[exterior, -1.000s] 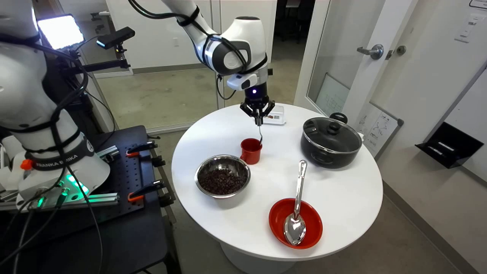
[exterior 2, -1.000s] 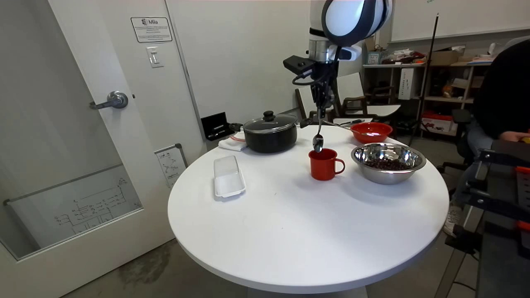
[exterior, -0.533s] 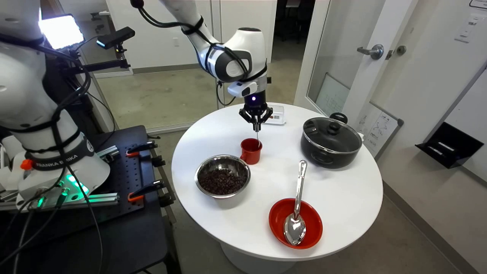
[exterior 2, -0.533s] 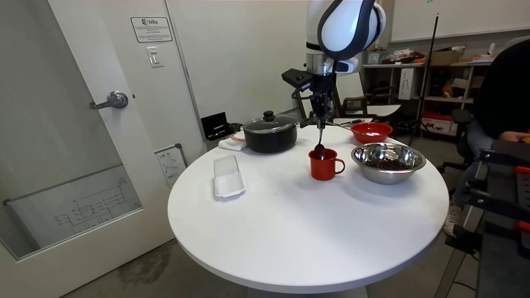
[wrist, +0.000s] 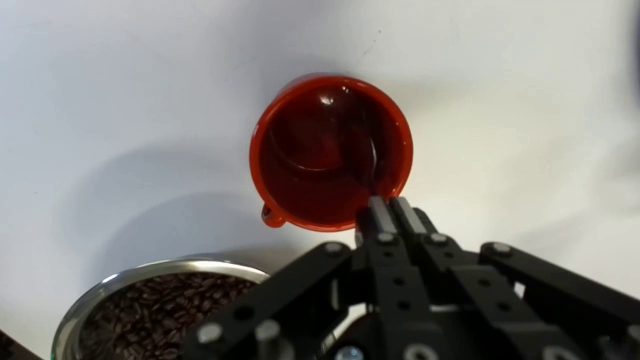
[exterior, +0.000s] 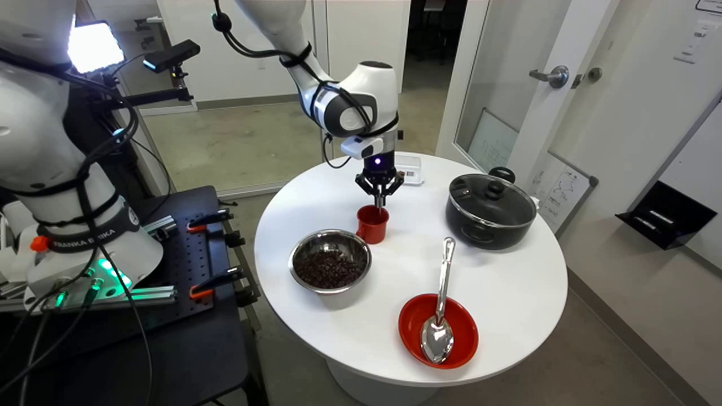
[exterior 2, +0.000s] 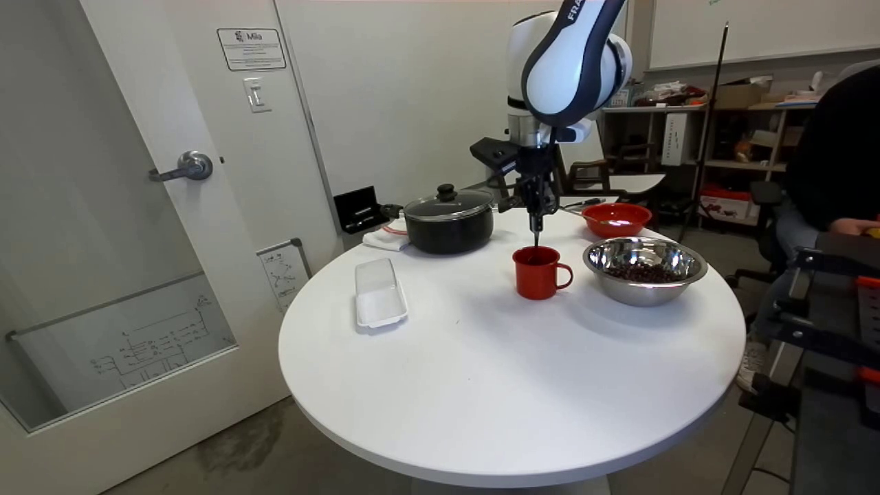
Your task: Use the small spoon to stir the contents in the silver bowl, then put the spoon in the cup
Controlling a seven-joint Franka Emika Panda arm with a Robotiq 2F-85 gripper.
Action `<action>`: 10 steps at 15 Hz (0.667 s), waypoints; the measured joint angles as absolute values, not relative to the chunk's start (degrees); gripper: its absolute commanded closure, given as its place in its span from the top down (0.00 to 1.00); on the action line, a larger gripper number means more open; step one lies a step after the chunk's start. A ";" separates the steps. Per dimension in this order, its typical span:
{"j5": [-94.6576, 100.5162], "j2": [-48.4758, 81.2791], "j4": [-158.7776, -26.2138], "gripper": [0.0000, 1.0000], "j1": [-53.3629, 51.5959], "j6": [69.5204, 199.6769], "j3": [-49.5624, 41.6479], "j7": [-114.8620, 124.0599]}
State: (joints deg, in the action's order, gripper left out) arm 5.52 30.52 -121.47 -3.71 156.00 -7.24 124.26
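While the Panda arm (exterior: 372, 84) hangs over the round white table (exterior 2: 481, 399), the biggest item on there is a black pot (exterior 2: 450, 237) near the edge, glass lid (exterior 2: 427, 207) on. Next down is a shiny metal mixing bowl (exterior 2: 639, 295) with coffee beans (wrist: 165, 310) in it, easy to make out in the wrist view. Then a shallow red bowl (exterior: 467, 332) with a long silver serving spoon (exterior: 437, 341) resting in it, handle out past the rim. Well apart from those sits a white plastic container (exterior 2: 380, 306). The gripper (wrist: 390, 202) points straight down at the red mug (exterior 2: 533, 278), which is just beside the mixing bowl, not touching, handle turned that way. Littlest is the small spoon (exterior 2: 536, 239): gripper's got it pinched tight by the handle, lower end inside the red mug. Can't tell if it's touching bottom.
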 measured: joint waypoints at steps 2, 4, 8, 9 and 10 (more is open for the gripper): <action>4.79 30.79 -121.05 0.01 -3.71 155.97 -7.24 123.54; 4.38 31.07 -120.60 0.01 -3.71 155.91 -7.24 123.19; 4.11 31.48 -119.64 0.01 -3.73 155.00 -7.24 122.81; 4.11 31.57 -119.44 0.01 -3.74 154.75 -7.24 122.78; 4.11 31.64 -119.24 0.01 -3.76 154.44 -7.24 122.76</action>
